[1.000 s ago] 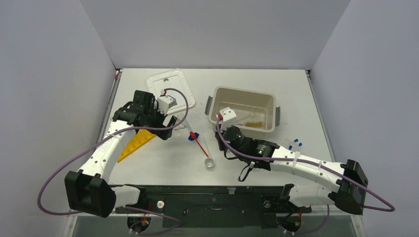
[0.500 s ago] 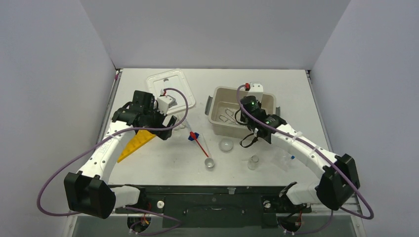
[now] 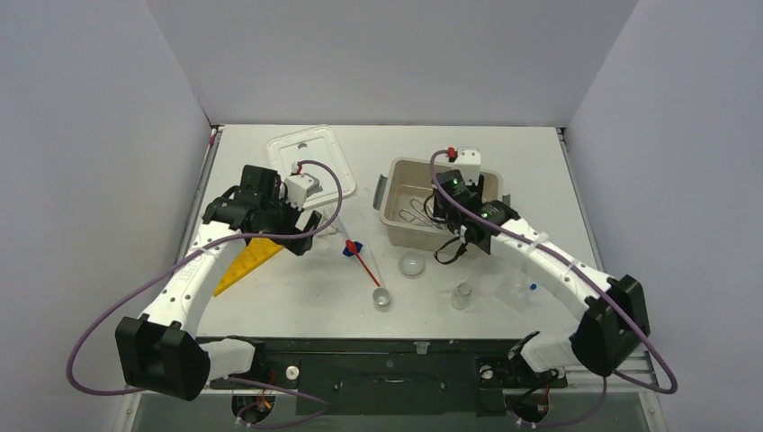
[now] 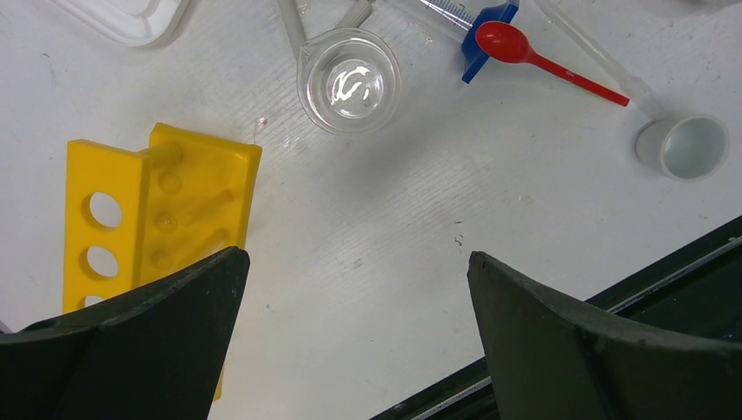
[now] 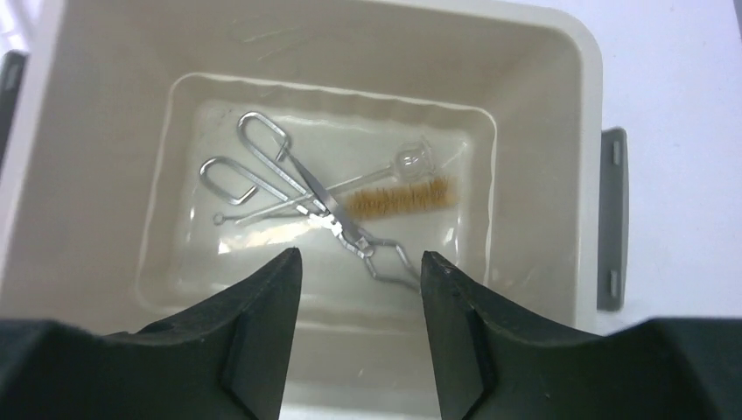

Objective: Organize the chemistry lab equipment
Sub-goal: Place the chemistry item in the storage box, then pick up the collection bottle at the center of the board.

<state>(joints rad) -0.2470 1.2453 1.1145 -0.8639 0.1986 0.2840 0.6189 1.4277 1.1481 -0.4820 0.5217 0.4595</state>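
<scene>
Over the beige tub (image 5: 105,131), the right gripper (image 5: 360,256) hangs with fingers parted, holding nothing.
The left gripper (image 4: 356,258) is spread wide beside the yellow rack (image 4: 166,210); inside the tub, metal tongs (image 5: 302,188) and a brush (image 5: 398,197) lie touching.

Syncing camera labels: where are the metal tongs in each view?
Top external: metal tongs in the left half of the beige tub.
Left wrist: not in view.
Right wrist: tongs mid-picture on the tub floor, next to the brush.
Shared landmark: the beige tub.
</scene>
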